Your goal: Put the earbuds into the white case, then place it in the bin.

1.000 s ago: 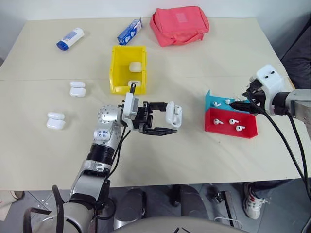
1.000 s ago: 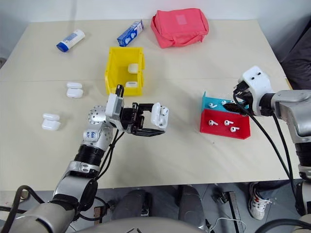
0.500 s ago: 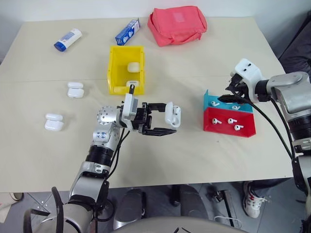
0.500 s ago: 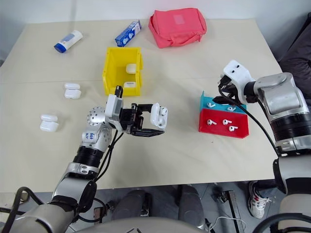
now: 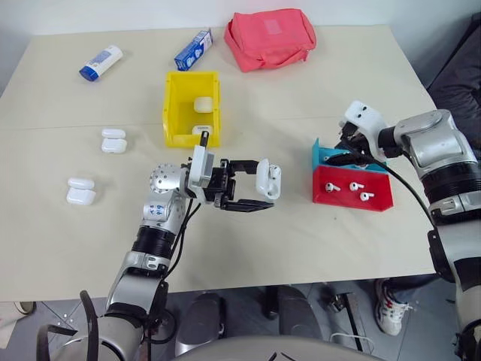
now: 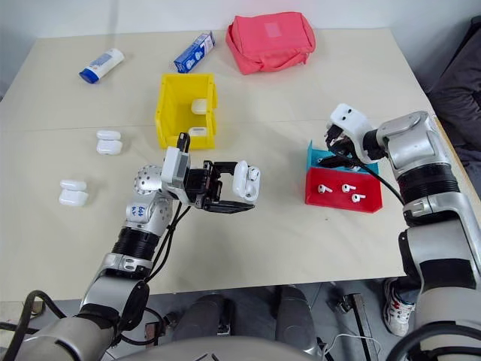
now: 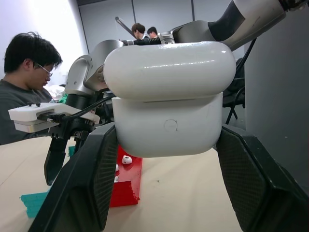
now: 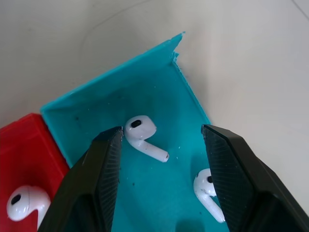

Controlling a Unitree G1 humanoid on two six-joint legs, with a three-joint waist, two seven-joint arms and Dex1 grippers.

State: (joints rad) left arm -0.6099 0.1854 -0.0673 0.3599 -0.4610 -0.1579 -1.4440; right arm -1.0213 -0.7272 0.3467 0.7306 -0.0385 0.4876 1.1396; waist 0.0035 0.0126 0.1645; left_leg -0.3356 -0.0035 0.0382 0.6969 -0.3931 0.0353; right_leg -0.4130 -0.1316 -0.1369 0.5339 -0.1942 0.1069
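Earbuds (image 8: 144, 136), tiny glossy white, lie in the teal plastic tray (image 8: 96, 101) between the right gripper's (image 8: 161, 159) spread fingers (not touching). Left gripper (image 5: 254, 189) clamps the glossy white case (image 5: 268, 179).

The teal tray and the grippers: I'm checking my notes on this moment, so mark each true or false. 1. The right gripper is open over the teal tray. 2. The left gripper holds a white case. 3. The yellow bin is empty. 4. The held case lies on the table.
1. True: the right gripper hangs open over the teal tray, an earbud between its fingers.
2. True: the left gripper is shut on the white case.
3. False: the yellow bin holds two cases.
4. False: it is held above the table.
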